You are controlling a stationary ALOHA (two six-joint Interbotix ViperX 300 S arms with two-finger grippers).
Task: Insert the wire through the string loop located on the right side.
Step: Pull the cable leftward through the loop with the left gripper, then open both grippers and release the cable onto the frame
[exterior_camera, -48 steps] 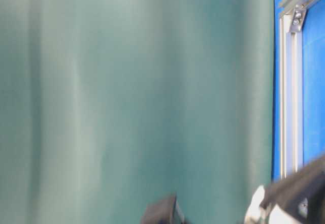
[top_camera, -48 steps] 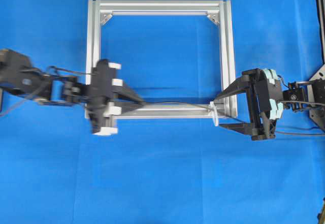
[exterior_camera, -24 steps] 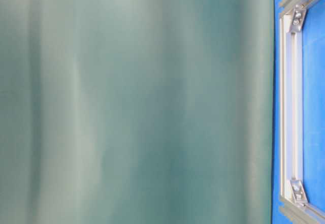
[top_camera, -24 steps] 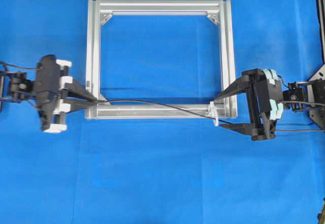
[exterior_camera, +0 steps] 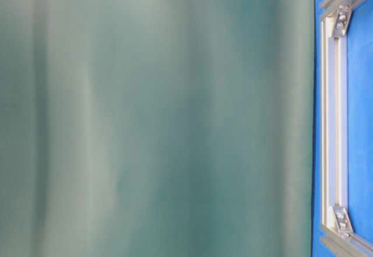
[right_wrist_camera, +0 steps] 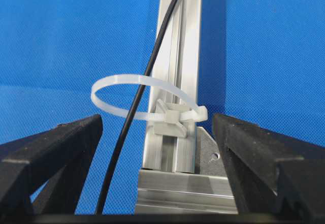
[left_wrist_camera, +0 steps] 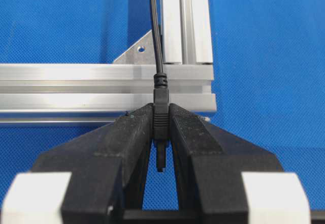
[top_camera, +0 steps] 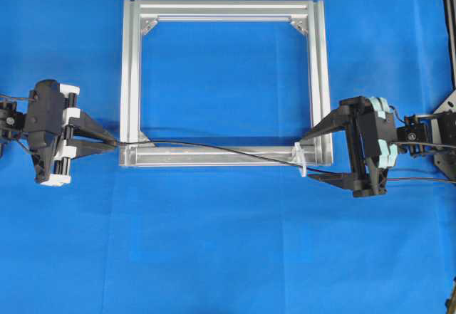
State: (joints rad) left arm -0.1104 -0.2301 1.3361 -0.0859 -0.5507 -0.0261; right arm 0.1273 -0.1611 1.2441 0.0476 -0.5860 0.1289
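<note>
Thin black flexible wire [top_camera: 214, 148] is light and limp, so I hold it at its stiff dark plug end, where my left gripper [left_wrist_camera: 161, 132] is clamped. The wire already runs through the small white zip-tie string loop [right_wrist_camera: 144, 98] on the silver aluminium frame [top_camera: 224, 9]. Right gripper [top_camera: 311, 157] jaws are spread apart around the loop. Since the earlier frame the left gripper has pulled further left, drawing the wire along.

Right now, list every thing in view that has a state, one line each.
Wire: threaded through the loop, stretched across the frame's near bar.
Plug: clamped between the left gripper's fingers.
Loop: standing open on the frame, wire inside it.
Left gripper: shut on the plug.
Right gripper: open, straddling the loop.
</note>
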